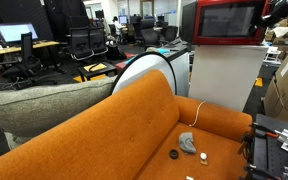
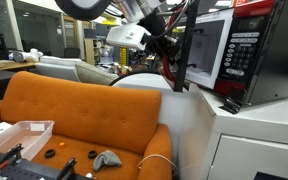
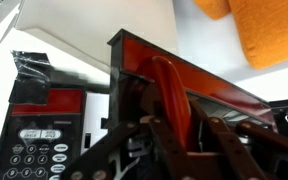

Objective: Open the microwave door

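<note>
Orange sofa (image 1: pixel 134 120) filled the foreground beside a white cabinet (image 1: pixel 224 80) bearing the red microwave (image 2: pixel 254 50), whose microwave door (image 1: pixel 229 20) stood swung well out toward the sofa, the gripper (image 3: pixel 174 130) at its free edge to pull it, jaws straddling a red handle (image 3: pixel 169 90), though whether they clamped it could not be told.

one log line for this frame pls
microwave door: swung well open | gripper: at door edge, open/shut unclear | microwave: on white cabinet
</note>
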Robot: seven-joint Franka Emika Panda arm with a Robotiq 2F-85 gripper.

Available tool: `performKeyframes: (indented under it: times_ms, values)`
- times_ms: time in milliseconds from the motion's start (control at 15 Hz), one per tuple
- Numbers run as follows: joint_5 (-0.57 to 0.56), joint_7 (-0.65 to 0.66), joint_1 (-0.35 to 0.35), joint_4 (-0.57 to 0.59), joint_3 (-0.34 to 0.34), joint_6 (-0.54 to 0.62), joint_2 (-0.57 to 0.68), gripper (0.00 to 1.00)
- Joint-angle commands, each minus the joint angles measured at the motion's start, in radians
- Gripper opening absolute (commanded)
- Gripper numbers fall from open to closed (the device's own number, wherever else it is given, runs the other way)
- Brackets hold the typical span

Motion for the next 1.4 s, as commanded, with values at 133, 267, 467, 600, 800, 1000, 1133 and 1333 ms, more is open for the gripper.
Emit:
performKeyframes:
  times_ms: [133,267,467,600,800,1000,1133,1333]
  values:
    - [-0.024,-0.074,0.005,-0.094,0.030,-0.172,-0.158,0.08]
    - [-0.028,-0.092,0.010,-0.110,0.032,-0.210,-0.211,0.08]
    - [-0.046,-0.112,0.008,-0.143,0.038,-0.230,-0.275,0.08]
    - [-0.060,-0.126,0.004,-0.164,0.043,-0.252,-0.318,0.08]
    - [-0.077,-0.161,0.018,-0.163,0.040,-0.308,-0.370,0.08]
    - [-0.095,-0.186,0.007,-0.169,0.055,-0.370,-0.418,0.08]
    - [-0.096,-0.189,0.006,-0.168,0.063,-0.432,-0.451,0.08]
    - [-0.097,-0.189,0.007,-0.167,0.069,-0.565,-0.525,0.08]
